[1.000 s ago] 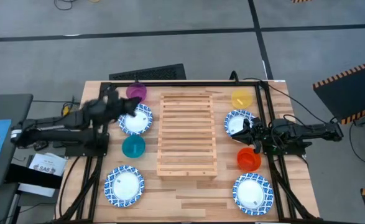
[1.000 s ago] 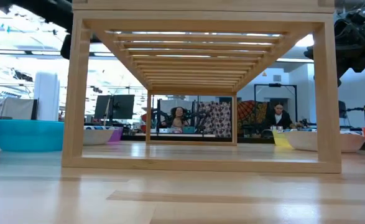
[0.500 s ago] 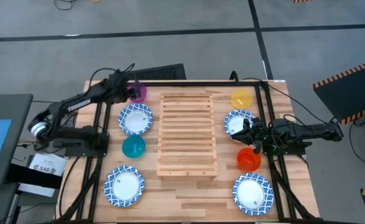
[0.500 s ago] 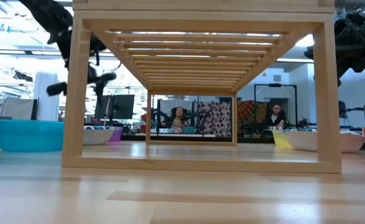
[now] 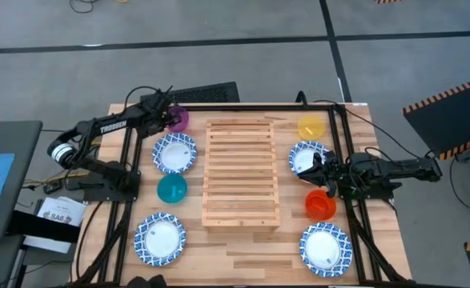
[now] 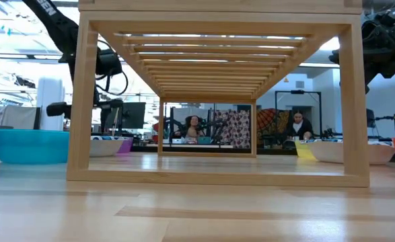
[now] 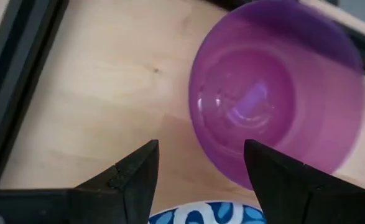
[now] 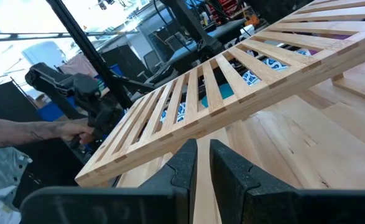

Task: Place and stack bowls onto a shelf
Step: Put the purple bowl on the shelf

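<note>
The left hand (image 5: 161, 120) is hovering at the far left corner of the bench (image 5: 243, 244), its fingers (image 7: 135, 177) spread wide and pointing at the near rim of the purple bowl (image 7: 275, 106), which is sitting upright on the wood just beyond a blue-rimmed bowl (image 5: 174, 152). That spread probably suits closing over the purple wall, one finger inside and one outside, though nothing is being gripped yet. The right hand (image 5: 313, 172) is waiting over the right side, between another blue-rimmed bowl (image 5: 306, 156) and the red bowl (image 5: 320, 205); its fingers (image 8: 185, 165) are standing close together with only a narrow slit, holding nothing. The shelf (image 5: 241, 172) is standing in the middle with its slatted top bare, so every bowl, including the teal (image 5: 171, 188) and yellow (image 5: 311, 126), is still lying around it.
</note>
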`<action>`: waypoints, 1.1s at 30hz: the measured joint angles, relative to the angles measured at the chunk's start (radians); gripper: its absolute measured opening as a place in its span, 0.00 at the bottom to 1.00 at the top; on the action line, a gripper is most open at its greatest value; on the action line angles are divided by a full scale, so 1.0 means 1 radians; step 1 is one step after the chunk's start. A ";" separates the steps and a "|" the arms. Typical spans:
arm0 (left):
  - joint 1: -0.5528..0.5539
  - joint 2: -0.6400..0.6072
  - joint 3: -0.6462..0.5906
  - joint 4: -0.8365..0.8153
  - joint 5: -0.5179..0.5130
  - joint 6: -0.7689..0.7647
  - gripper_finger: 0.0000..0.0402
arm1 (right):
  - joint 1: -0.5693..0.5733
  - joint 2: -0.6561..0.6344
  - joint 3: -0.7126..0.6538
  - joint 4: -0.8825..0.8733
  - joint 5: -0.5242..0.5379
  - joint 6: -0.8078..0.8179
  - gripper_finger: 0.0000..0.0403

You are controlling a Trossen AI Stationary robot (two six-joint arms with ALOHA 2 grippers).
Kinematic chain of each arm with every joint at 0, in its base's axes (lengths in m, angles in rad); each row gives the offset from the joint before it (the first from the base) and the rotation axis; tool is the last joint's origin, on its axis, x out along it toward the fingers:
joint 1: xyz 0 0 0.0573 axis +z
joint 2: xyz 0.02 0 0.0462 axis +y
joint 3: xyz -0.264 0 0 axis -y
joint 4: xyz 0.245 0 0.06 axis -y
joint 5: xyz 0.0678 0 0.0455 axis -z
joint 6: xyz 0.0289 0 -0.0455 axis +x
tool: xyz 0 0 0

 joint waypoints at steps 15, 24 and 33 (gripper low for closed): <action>0.012 0.065 0.000 0.046 -0.013 -0.097 0.26 | 0.000 0.000 0.000 0.000 0.000 0.000 0.18; 0.013 0.022 0.000 0.027 -0.023 -0.011 0.01 | 0.000 0.000 0.000 0.000 0.000 0.000 0.18; 0.033 -0.234 0.001 0.038 -0.024 0.109 0.00 | 0.000 0.000 0.000 0.000 0.000 0.000 0.18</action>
